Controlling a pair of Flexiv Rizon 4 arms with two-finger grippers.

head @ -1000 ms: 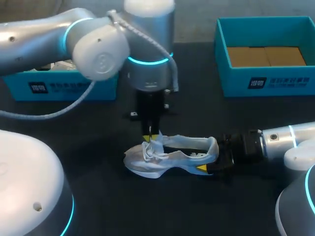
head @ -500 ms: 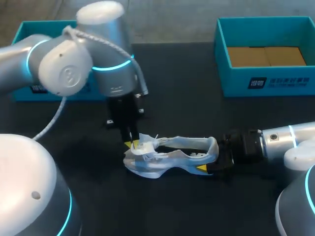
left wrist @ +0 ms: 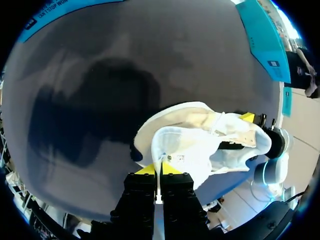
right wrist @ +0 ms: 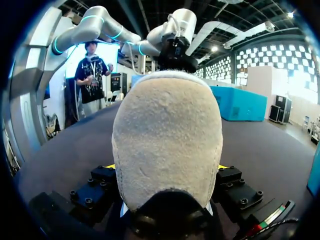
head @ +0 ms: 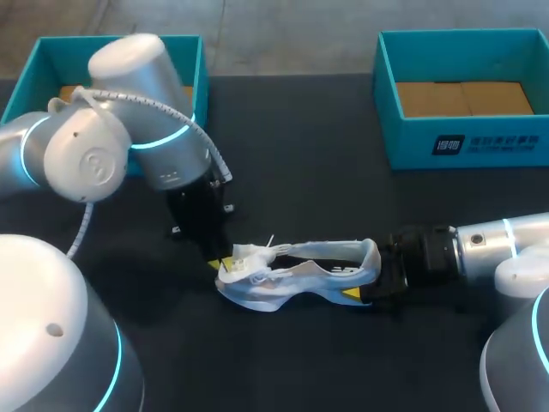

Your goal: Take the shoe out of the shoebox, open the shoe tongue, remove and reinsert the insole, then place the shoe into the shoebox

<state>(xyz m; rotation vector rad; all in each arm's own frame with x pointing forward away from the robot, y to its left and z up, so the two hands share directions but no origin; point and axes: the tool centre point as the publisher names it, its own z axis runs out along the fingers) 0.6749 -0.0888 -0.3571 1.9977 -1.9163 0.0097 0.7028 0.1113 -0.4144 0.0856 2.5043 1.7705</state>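
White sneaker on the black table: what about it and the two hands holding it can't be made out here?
- The print on the insole: head view, too small to read inside the white lace-up sneaker.
- What the left hand pinches, lace or tongue: left wrist view, too thin a strip.
- Fingertips of the right hand: right wrist view, the heel covers nearly all of them.

shoe (head: 296, 275): white and pale blue upper, dark band along the opening; heel cream, fuzzy texture in the right wrist view.
right shoebox (head: 412, 146): teal walls, brown cardboard floor, mostly black print on the front.
left shoebox (head: 60, 64): teal walls, brown inside.
tabletop (head: 309, 197): matte black, no pattern.
left gripper (head: 218, 263): black body, yellow fingertips.
right gripper (head: 371, 279): black body, one yellow tip visible.
left arm (head: 94, 146): silver-grey shell, cyan lit ring.
right arm (head: 506, 245): silver-grey shell, cyan lit ring.
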